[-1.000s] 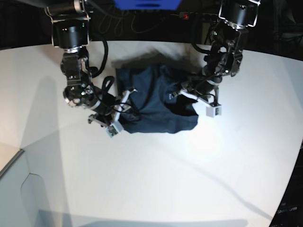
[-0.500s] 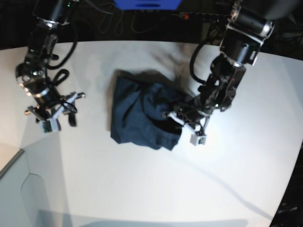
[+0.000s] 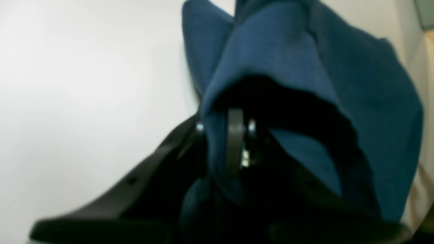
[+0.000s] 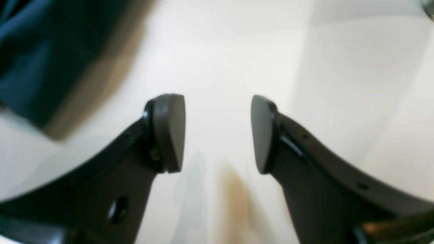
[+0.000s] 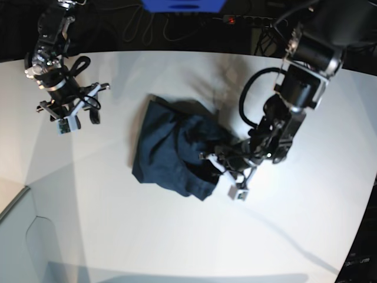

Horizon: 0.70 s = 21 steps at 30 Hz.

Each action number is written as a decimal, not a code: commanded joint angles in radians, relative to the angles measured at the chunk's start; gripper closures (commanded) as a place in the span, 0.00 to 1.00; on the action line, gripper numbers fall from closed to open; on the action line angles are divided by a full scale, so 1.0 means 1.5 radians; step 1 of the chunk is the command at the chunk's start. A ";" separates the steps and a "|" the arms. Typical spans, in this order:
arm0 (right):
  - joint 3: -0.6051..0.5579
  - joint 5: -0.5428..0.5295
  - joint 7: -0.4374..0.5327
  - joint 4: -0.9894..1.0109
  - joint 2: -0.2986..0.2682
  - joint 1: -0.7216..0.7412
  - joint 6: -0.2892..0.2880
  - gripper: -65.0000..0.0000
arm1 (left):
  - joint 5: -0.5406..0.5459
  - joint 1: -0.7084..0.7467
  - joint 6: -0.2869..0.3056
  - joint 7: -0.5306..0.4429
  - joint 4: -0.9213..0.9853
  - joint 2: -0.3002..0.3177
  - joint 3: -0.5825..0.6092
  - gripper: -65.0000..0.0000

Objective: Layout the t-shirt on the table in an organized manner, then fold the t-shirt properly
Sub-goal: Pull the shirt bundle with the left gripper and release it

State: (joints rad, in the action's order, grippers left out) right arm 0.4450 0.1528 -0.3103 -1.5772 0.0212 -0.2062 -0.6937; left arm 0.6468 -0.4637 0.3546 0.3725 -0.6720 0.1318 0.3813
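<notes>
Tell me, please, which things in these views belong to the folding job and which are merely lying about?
Belonging to the job:
- t-shirt, bunched up
- table beneath it
- left tool, shut on a fold of the shirt
- right tool, open, away from the shirt

Lying about:
- cables beyond the far edge
- blue object at the top of the base view

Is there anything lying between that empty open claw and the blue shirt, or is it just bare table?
Nothing visible stands between them. The right claw hangs open beside the t-shirt, with only bare white table in the gap. The left claw is already shut on the shirt's cloth.
</notes>
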 commanded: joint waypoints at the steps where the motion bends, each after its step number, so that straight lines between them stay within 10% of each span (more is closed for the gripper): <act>1: 0.004 -0.006 0.013 -0.013 -0.005 0.001 -0.003 0.56 | -0.009 -0.036 0.024 -0.012 0.017 -0.015 0.025 1.00; 11: 0.004 -0.006 0.013 -0.049 -0.005 -0.044 -0.003 0.56 | -0.268 -0.154 0.187 -0.070 0.122 -0.118 0.226 0.99; 21: 0.043 -0.006 0.013 -0.077 -0.003 -0.066 -0.003 0.56 | -0.490 -0.173 0.226 -0.094 0.120 -0.193 0.254 0.88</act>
State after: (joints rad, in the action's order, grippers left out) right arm 0.5060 0.1570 -0.3141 -1.6718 0.0193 -0.3054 -0.6937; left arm -0.0902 -0.6922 0.6926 0.2420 -0.4786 -0.1574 0.7639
